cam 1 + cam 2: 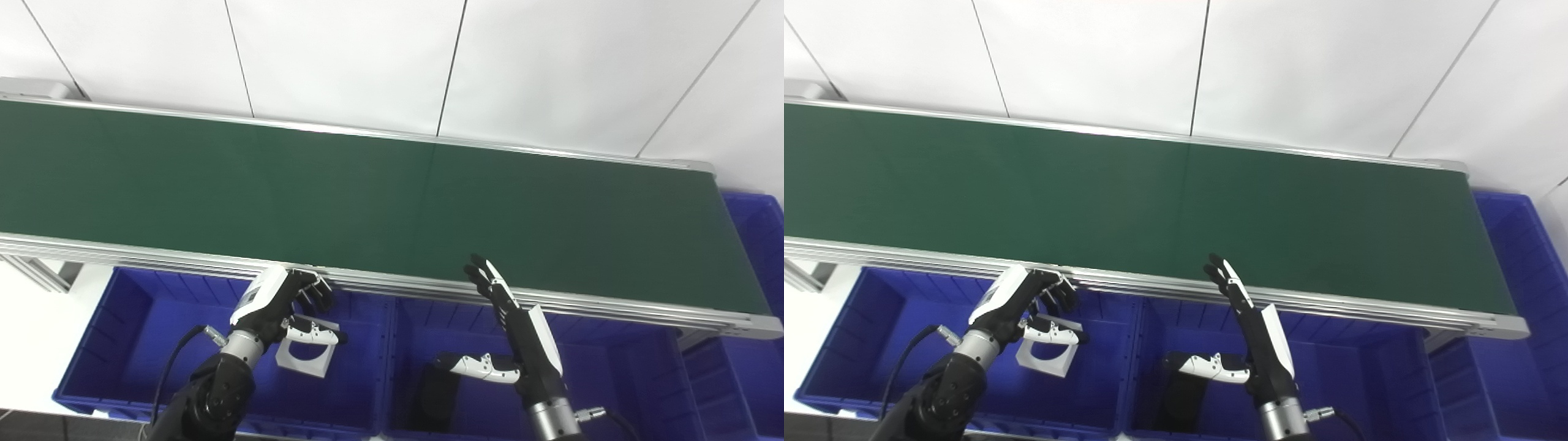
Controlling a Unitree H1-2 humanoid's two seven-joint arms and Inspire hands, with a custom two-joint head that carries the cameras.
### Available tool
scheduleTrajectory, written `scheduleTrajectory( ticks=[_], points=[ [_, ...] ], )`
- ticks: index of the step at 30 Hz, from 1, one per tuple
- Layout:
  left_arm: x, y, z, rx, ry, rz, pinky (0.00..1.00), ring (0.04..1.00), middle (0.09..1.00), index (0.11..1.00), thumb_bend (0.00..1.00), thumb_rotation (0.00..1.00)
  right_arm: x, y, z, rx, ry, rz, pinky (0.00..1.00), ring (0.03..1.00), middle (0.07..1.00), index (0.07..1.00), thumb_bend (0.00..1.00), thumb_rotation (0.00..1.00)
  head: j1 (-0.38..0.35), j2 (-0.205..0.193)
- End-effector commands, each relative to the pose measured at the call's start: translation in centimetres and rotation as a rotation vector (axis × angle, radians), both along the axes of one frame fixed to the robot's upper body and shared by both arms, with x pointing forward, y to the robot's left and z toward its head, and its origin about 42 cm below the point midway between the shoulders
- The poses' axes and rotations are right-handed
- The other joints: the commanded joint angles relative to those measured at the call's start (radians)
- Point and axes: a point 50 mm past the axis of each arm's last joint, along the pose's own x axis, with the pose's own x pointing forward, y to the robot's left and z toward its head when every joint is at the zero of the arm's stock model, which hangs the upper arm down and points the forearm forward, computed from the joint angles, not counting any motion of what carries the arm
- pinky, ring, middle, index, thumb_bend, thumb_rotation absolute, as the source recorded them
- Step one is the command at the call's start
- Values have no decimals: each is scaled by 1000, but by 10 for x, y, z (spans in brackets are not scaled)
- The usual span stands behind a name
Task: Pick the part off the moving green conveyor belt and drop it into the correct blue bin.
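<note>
While the long green conveyor belt [380,202] lies bare, left hand [278,306] over the left blue plastic bin [122,343], fingers loosely curled, white square part with round cutout [306,355] just under its thumb, grip uncertain, right hand [514,331] spread, holding nothing.

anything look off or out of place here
Nothing looks damaged or spilled. The green conveyor belt is bare, with no part on it. A white part with a round cut-out lies tilted in the left blue bin, under the left hand. The right hand is open over the middle bin, beside a dark object.
</note>
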Motion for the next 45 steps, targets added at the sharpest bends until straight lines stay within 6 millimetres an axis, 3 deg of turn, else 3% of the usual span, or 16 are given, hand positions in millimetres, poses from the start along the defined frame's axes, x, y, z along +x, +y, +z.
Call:
scheduleTrajectory(
  ticks=[1, 3, 4, 8, 9, 10, 11, 12, 13, 15, 23, 30, 34, 45],
  points=[
    [8, 1, 13, 39, -29, -6, 180, 439, 412, 510, 492, 0, 1, 1, 7, 13, -26, -2, 916, 913, 902, 949, 980, 449, 6, -3],
    [9, 2, 11, 58, -8, 7, 187, 442, 409, 515, 491, 0, 1, 1, 5, 14, -19, 0, 915, 914, 903, 951, 977, 443, 7, -18],
    [8, 3, 11, 73, 0, 12, 198, 376, 431, 531, 487, 0, 1, 2, 5, 16, -18, -1, 912, 912, 902, 950, 978, 442, 9, -30],
    [5, 5, 14, 166, 30, -10, 303, 373, 446, 548, 489, 0, -4, 3, 7, 16, -14, -10, 901, 910, 901, 945, 981, 437, 16, -19],
    [4, 4, 15, 206, 39, -23, 354, 409, 472, 523, 494, 0, -4, 2, 9, 13, -15, -7, 905, 912, 902, 946, 979, 437, 16, -19],
    [3, 3, 17, 238, 47, -31, 455, 523, 467, 524, 504, 0, -5, 1, 9, 13, -14, -5, 908, 913, 904, 947, 977, 435, 18, -22],
    [2, 2, 19, 257, 54, -34, 570, 646, 640, 510, 504, 35, -5, 0, 10, 14, -13, -4, 908, 913, 905, 948, 979, 428, 18, -22],
    [1, 1, 20, 269, 55, -37, 609, 687, 698, 505, 505, 47, -6, 0, 10, 16, -13, -1, 908, 913, 906, 949, 979, 426, 20, -27],
    [1, 1, 20, 276, 55, -40, 659, 743, 776, 665, 564, 78, -6, 0, 10, 17, -12, 0, 908, 915, 909, 950, 976, 422, 20, -27],
    [0, 1, 20, 272, 39, -38, 700, 794, 829, 769, 635, 137, -6, 0, 8, 12, -16, -4, 893, 911, 908, 945, 981, 429, 23, -36],
    [-4, 1, 23, 146, -14, 7, 716, 800, 817, 780, 740, 298, -6, -3, 7, 4, 0, 5, 921, 923, 917, 954, 977, 427, 23, -52],
    [-4, 5, 22, -59, -59, 0, 686, 779, 786, 740, 776, 277, -5, -4, 3, 0, 13, 9, 921, 926, 922, 958, 986, 436, 16, -63],
    [-7, 11, 21, -287, -69, -63, 669, 746, 763, 724, 768, 247, -5, -3, 1, 6, 26, 22, 923, 935, 930, 961, 995, 437, 9, -73],
    [-35, 17, 26, -637, 6, -108, 693, 761, 765, 708, 827, 244, -6, 0, -4, 19, 70, 44, 943, 938, 938, 955, 1000, 432, -17, -98]
  ],
)
